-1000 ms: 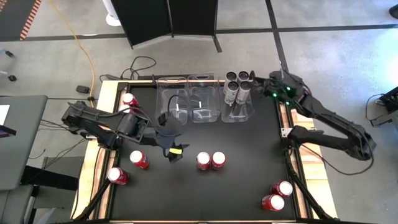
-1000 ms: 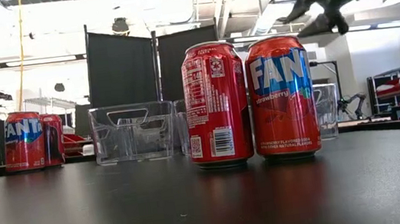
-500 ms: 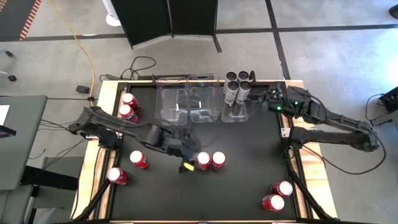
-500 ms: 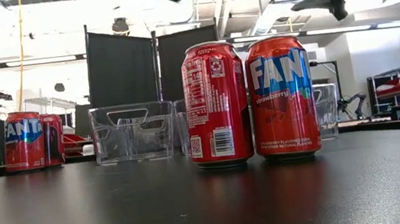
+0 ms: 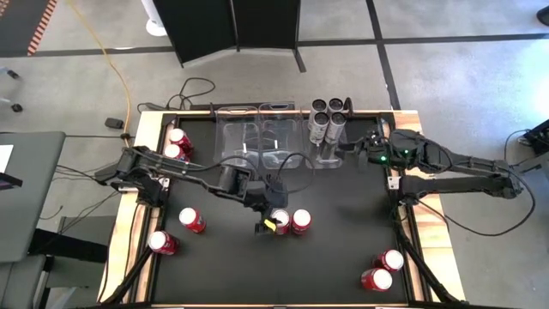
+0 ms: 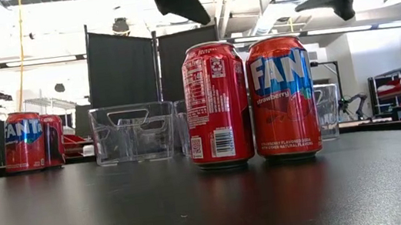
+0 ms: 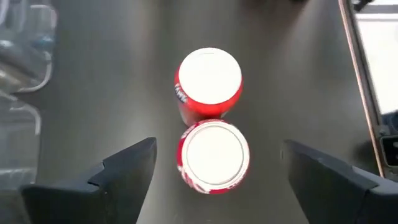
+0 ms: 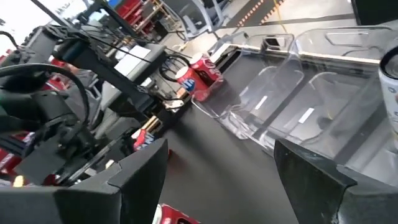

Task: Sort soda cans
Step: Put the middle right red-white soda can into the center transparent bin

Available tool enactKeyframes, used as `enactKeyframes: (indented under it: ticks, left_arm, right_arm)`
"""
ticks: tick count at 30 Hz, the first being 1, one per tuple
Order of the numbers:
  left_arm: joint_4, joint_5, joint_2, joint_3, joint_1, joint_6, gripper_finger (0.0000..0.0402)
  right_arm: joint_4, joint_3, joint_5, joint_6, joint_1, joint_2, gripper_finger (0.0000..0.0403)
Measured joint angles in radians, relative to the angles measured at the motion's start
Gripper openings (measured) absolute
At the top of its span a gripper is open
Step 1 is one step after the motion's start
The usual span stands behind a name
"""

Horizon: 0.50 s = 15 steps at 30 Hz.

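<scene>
Two red soda cans stand upright and touching at the middle of the black table (image 5: 343,223): the left can of the pair (image 5: 279,221) and the right can of the pair (image 5: 301,221), which in the low view show as a label-side can (image 6: 216,104) and a Fanta-logo can (image 6: 282,98). The left gripper (image 5: 268,225) hangs directly above the pair, its fingers (image 7: 124,174) spread wide on either side of the nearer can (image 7: 213,155), apart from it, with the other can (image 7: 208,84) just beyond. More red cans sit around the table: two at the far left edge (image 5: 177,146), two near the left front (image 5: 191,220), and two at the right front corner (image 5: 384,269). Four silver-grey cans (image 5: 328,120) appear to stand in the rightmost clear bin (image 5: 326,159), though the bin's walls are hard to make out; two other clear bins (image 5: 257,142) lie beside it. The right gripper (image 5: 356,144) hovers just beside that bin, its fingers (image 8: 311,180) held apart and holding nothing.
</scene>
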Motion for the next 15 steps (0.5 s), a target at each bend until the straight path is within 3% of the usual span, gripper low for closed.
enactKeyframes:
  ticks: [7,15]
  left_arm:
    - [-0.029,0.024,0.086,0.0,0.001,0.02,0.0393]
    - [-0.032,0.027,0.177,-0.001,-0.003,0.007,0.0397]
  right_arm:
    - [-0.019,0.0,0.053,-0.006,0.03,0.0,0.0311]
    - [-0.04,0.0,0.056,-0.012,0.026,0.0,0.0311]
